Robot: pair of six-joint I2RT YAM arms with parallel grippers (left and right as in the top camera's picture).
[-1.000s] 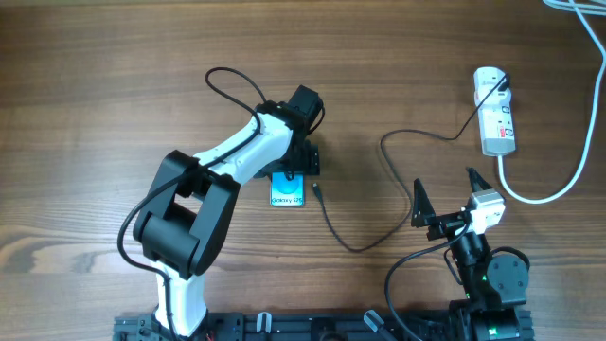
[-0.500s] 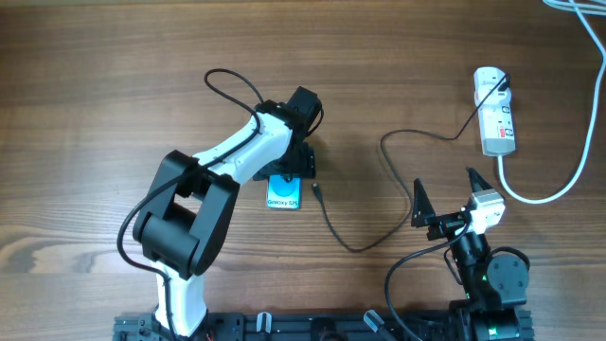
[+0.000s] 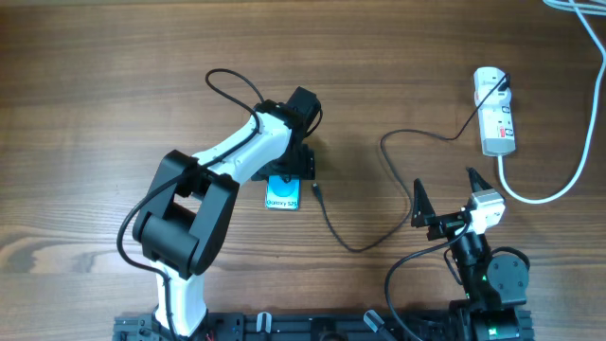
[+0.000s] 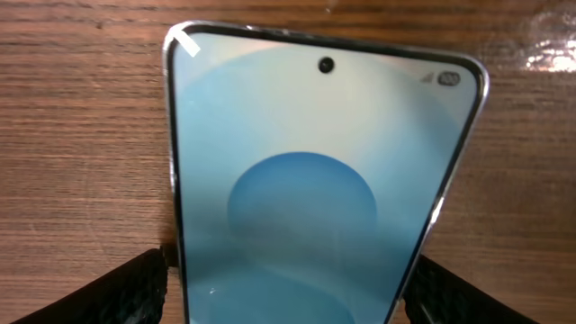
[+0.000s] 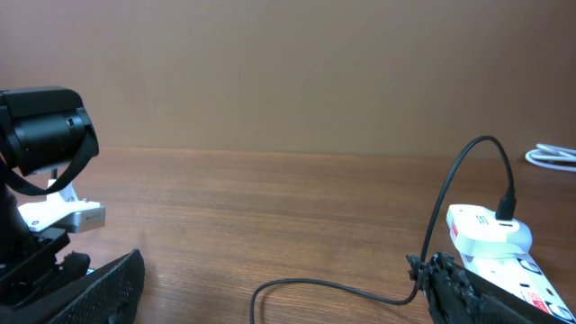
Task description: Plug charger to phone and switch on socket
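The phone (image 3: 283, 197) lies flat on the wooden table, its cyan screen lit, with dark text at its near end. It fills the left wrist view (image 4: 315, 180). My left gripper (image 3: 289, 170) sits over its far half with a finger against each long side, shut on it. The charger (image 3: 355, 246) is a thin black cable; its small tip (image 3: 316, 190) lies loose just right of the phone. Its black plug (image 3: 501, 83) sits in the white socket (image 3: 495, 112) at the far right. My right gripper (image 3: 444, 182) is open and empty, raised over the right side of the table.
A thick white lead (image 3: 568, 185) runs from the socket and loops off the right and far edges. The right wrist view shows the socket (image 5: 490, 234), the black cable (image 5: 360, 290) on the wood between my open fingers (image 5: 279, 261), and the left arm (image 5: 40, 135).
The phone has shifted a little to the left and turned slightly with my left gripper on it. The right arm and the cable have not moved.
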